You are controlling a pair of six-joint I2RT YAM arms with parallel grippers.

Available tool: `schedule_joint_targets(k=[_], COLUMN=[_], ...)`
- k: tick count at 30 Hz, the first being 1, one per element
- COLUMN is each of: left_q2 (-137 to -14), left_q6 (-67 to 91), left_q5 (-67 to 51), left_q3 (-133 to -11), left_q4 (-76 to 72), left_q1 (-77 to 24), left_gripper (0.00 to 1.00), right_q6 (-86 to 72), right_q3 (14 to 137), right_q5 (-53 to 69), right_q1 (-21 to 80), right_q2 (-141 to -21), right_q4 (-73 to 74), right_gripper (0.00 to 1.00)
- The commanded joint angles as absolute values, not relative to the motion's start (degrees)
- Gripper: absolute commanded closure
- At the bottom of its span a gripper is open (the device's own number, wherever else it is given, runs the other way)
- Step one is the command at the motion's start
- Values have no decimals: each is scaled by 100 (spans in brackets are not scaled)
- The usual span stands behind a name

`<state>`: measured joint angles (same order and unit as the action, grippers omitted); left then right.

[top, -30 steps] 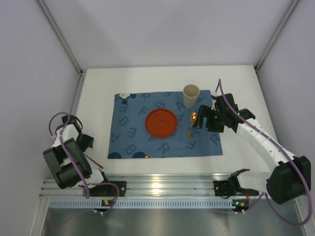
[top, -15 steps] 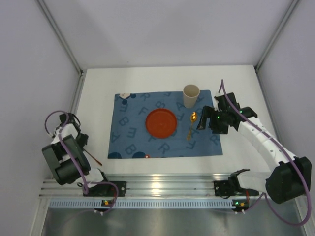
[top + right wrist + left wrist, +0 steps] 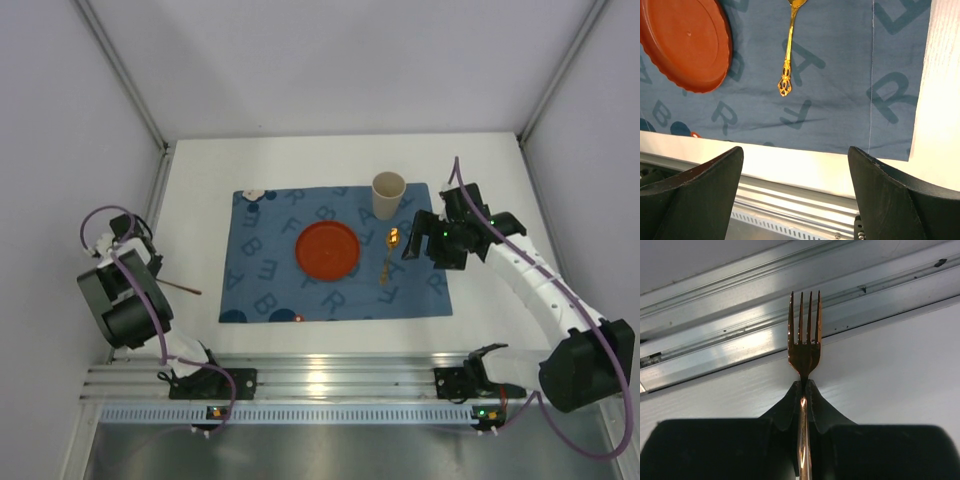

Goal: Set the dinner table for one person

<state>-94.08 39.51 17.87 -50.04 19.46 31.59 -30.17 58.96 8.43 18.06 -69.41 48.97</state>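
1. Copper-toned fork (image 3: 803, 340) is pinched by its handle in the left gripper (image 3: 803, 390), jaws narrow, at 9 o'clock of the blue mat (image 3: 270, 270) and off the cloth.
2. Right gripper (image 3: 792, 152) is spread wide and grips nothing, over the mat's 3 o'clock edge.
3. Red plate (image 3: 328, 249) sits at the mat's centre, face bare. A gold spoon (image 3: 788, 50) lies at its 3 o'clock. A beige cup (image 3: 388, 194) stands upright at 1 o'clock; its contents cannot be told.
4. White dinner table (image 3: 330, 160) lies under the mat.

A mat (image 3: 270, 285) on the dinner table (image 3: 200, 175) holds plate (image 3: 328, 249), spoon (image 3: 387, 258) right of it, cup (image 3: 388, 194) behind.
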Motion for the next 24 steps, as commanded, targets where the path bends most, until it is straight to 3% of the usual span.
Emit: schedule_joint_targets(k=[1, 18, 24], left_q2=[-10090, -8798, -9227], left_q6=[3797, 2013, 1714], left_q5=[1144, 695, -1150], left_q3=[-4702, -6573, -7294], left_q4=[2065, 2206, 2222], left_q1=[3208, 1679, 1574], left_gripper=[100, 100, 100], right_q6=[-3207, -3006, -2918], right_q3=[6126, 6319, 6109], right_q5=[765, 905, 861], right_q1=[1723, 1714, 1714], right_q2=[-6987, -7067, -6768], right_q4=[4896, 4930, 4939], right_gripper=[15, 15, 15])
